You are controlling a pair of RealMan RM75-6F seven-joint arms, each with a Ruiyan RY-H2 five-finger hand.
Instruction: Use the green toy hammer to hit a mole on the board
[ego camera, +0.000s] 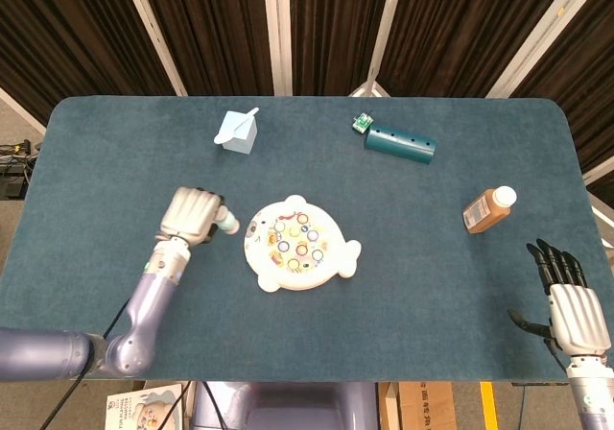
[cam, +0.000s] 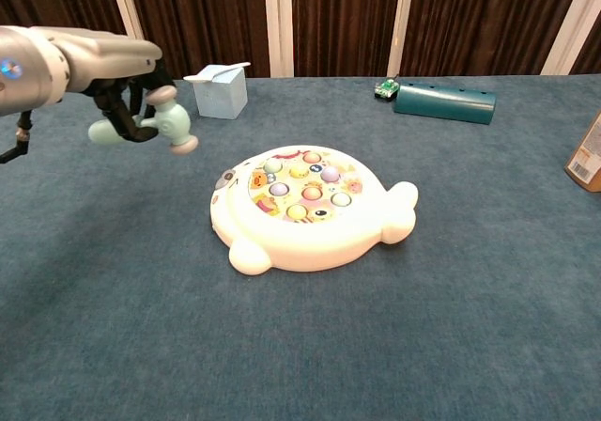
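**Hammer held beside the board**

While the left hand [cam: 113, 73] grasps it, the green toy hammer [cam: 155, 125] hangs in the air to the left of the mole board [cam: 310, 210], apart from it, its head tilted down toward the table [cam: 423, 346]. From above, the left hand [ego camera: 190, 214] covers most of the hammer [ego camera: 227, 225], and only an end shows beside the board [ego camera: 297, 254]. The board's coloured moles [cam: 302, 181] sit in their holes. The right hand [ego camera: 571, 300] hovers above the table's near right edge, fingers spread and holding nothing. Farther off stand a pale blue carton [ego camera: 236, 131], a dark teal tube [ego camera: 399, 143] and a brown bottle [ego camera: 487, 208].
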